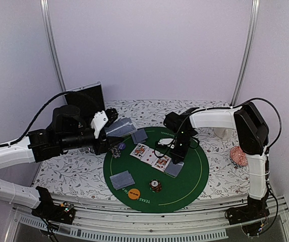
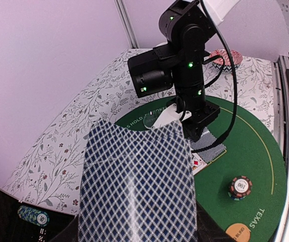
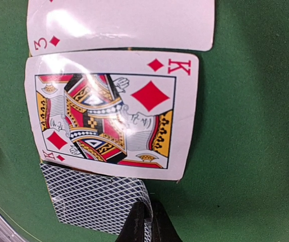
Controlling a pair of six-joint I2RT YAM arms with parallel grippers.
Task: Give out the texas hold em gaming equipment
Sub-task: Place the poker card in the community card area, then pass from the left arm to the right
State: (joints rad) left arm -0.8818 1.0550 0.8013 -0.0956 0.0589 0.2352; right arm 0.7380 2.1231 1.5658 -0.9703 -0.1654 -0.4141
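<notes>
Biggest thing on the tabletop (image 1: 68, 171) is the round green mat (image 1: 194, 171), and nearly all the gear lies on it. Off its left edge, the left gripper (image 1: 109, 130) holds the pack of cards (image 2: 136, 186) up in the air, jaws partway apart around it. I'd reckon the pack is the heaviest piece and a loose one. Squeezed across its edges it should hold, but the slick cards could slide apart.

Mid-mat, the right gripper (image 3: 145, 224) is down at the corner of a face-down card (image 3: 94, 199), just below the king of diamonds (image 3: 109, 116). Its fingers are almost together; from here I can't tell whether they pinch it. A single card looks feather-light, bendy and glossy, best taken by a corner or edge.

Nearer the front, the chip stack (image 1: 156, 186) looks stiff but topple-prone, so it should be gripped by its sides. The orange disc (image 1: 133, 193) lies flat beside it.
</notes>
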